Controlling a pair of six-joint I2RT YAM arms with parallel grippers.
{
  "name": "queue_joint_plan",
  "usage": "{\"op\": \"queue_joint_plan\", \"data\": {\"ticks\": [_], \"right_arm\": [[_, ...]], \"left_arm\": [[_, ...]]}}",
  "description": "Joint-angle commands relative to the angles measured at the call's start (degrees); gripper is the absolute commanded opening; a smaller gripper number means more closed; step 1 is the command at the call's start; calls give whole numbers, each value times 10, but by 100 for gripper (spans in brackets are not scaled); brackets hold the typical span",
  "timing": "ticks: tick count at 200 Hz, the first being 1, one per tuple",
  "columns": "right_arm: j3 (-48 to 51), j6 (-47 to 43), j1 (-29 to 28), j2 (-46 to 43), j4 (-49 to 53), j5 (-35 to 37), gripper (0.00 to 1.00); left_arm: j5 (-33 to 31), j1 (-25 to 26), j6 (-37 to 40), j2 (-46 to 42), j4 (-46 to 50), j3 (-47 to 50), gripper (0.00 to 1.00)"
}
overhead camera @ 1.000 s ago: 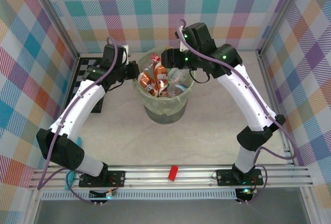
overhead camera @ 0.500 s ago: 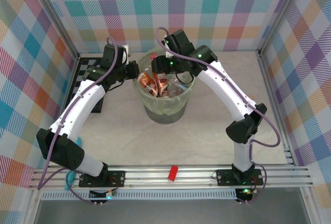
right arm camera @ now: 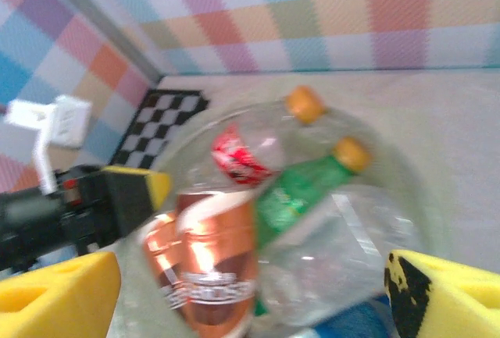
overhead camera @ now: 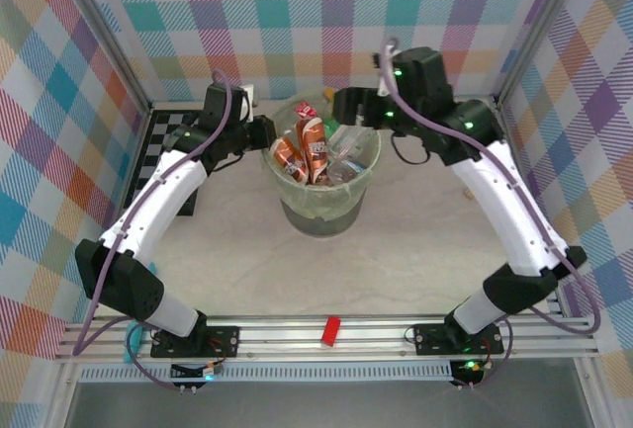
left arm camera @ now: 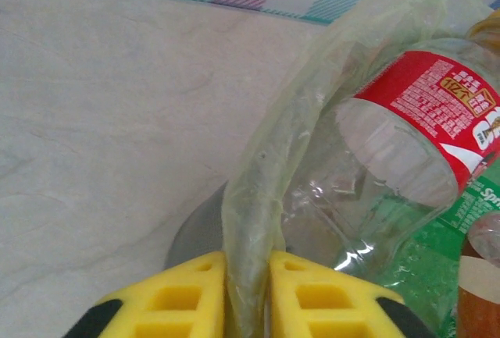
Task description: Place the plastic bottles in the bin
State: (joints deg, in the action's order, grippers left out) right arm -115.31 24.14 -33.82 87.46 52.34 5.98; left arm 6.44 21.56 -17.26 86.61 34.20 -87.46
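Top external view puts the clear and green plastic bottles and brown cans heaped inside the large round translucent pale-green bin (overhead camera: 321, 215), mid-table between my arms. My left gripper (left arm camera: 248, 275) pinches the thin plastic liner (left arm camera: 258, 197) at the rim. My right gripper (right arm camera: 251, 291) hangs above the heap, jaws wide and empty. Every bottle I can see lies in the bin, so I judge the task nearly done. Next I should free the liner and lift both arms clear.

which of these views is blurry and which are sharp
Right wrist view: motion-blurred, with the green bottle and brown can smeared. Left wrist view: crisp, with fine print on the red-labelled bottle visible and the liner in focus. Top external view: sharp and evenly lit across the bin.
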Motion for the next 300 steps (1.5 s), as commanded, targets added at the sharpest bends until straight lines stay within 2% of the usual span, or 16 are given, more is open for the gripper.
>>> {"op": "queue_joint_plan", "data": {"ticks": [1,32,59,94,111,147,186,226,256,278,289,300], "right_arm": [[69,4,49,-38,-28,3,90],[156,-23,114,-94,-32,25,96],[248,-39,166,-133,-75,21,100],[364,-69,209,-155,-146,22,99],[421,-86,219,-157,-192,32,99],[537,-110,231,-152,-304,63,100],[644,-132,242,-128,-416,81,100],[726,-135,244,-95,-517,92,99],[750,-164,245,-89,-572,118,99],[782,-184,245,-72,-631,121,100],[799,-189,244,-61,-664,122,99],[817,-185,245,-56,-698,123,100]], "left_arm": [[26,10,5,11,-3,-24,28],[13,9,39,14,34,-69,52],[8,2,64,9,47,-102,80],[-20,-30,85,-17,64,-130,100],[-57,-56,86,-56,45,-89,100],[-190,-115,67,-153,-55,119,100],[-301,-128,68,-198,-189,322,100],[-313,-143,83,-150,-320,425,100],[-319,-148,107,-107,-492,501,100],[-306,-151,131,-50,-579,514,100],[-300,-151,148,-38,-580,503,100],[-289,-152,169,-34,-642,518,100]]}}
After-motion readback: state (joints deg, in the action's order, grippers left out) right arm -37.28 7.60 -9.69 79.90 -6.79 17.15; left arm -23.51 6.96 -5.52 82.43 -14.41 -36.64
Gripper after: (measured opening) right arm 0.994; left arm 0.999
